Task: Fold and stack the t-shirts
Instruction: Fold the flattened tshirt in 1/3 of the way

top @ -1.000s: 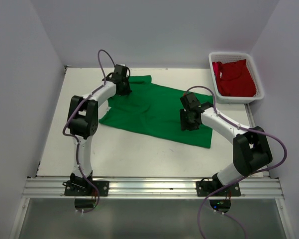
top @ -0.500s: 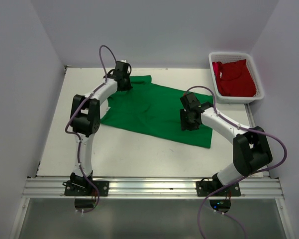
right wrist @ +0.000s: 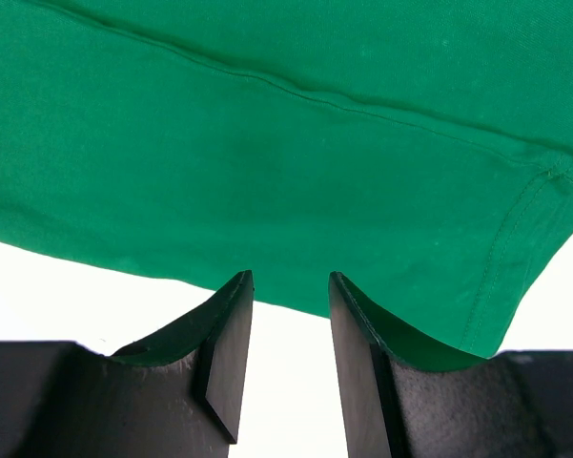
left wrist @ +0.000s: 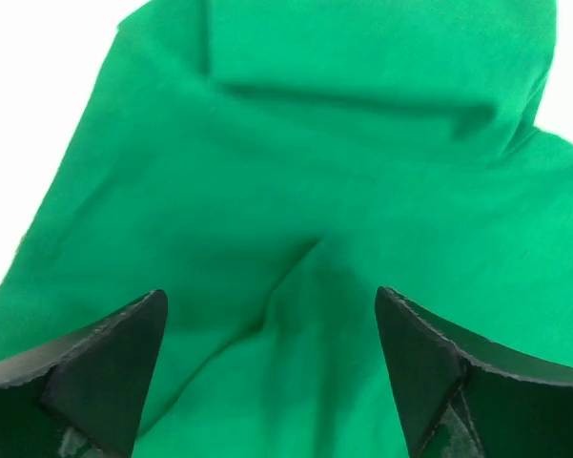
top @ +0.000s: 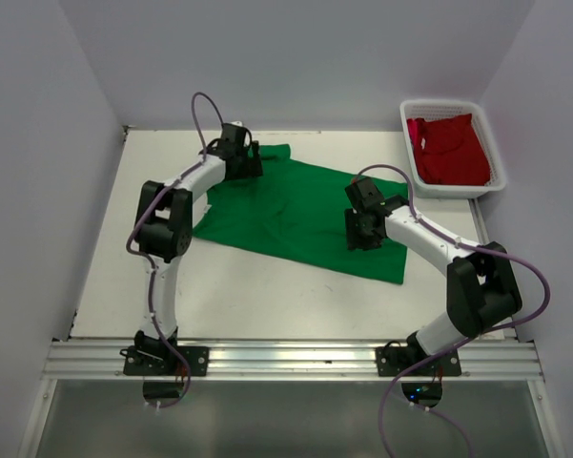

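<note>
Bright green cloth t-shirt (top: 300,215) lies spread on the white bench (top: 267,286); my left hand (left wrist: 267,296) gapes wide above its far-left corner, right hand (right wrist: 291,277) narrow and empty at the hem; a shallow pinch could slip, skewing the fold.

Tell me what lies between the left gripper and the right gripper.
Only the green t-shirt: its spread cloth fills the stretch from the left gripper to the right gripper. The top external view shows this.
</note>
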`<act>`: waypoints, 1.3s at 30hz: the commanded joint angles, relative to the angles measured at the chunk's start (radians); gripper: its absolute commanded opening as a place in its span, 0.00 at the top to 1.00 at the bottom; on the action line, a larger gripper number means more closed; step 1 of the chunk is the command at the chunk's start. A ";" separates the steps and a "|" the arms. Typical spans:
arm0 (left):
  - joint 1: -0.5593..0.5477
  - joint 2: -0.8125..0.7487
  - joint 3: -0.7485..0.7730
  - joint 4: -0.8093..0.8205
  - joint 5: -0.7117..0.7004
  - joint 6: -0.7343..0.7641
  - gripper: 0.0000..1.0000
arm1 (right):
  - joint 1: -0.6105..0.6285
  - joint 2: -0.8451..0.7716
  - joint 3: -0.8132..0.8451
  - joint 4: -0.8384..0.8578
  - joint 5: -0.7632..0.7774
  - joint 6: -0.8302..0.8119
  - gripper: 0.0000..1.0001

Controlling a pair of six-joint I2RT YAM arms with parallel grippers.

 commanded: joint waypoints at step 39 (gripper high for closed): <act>-0.073 -0.548 -0.897 -0.044 -0.105 -0.135 1.00 | -0.188 0.238 -0.086 0.018 0.140 0.177 1.00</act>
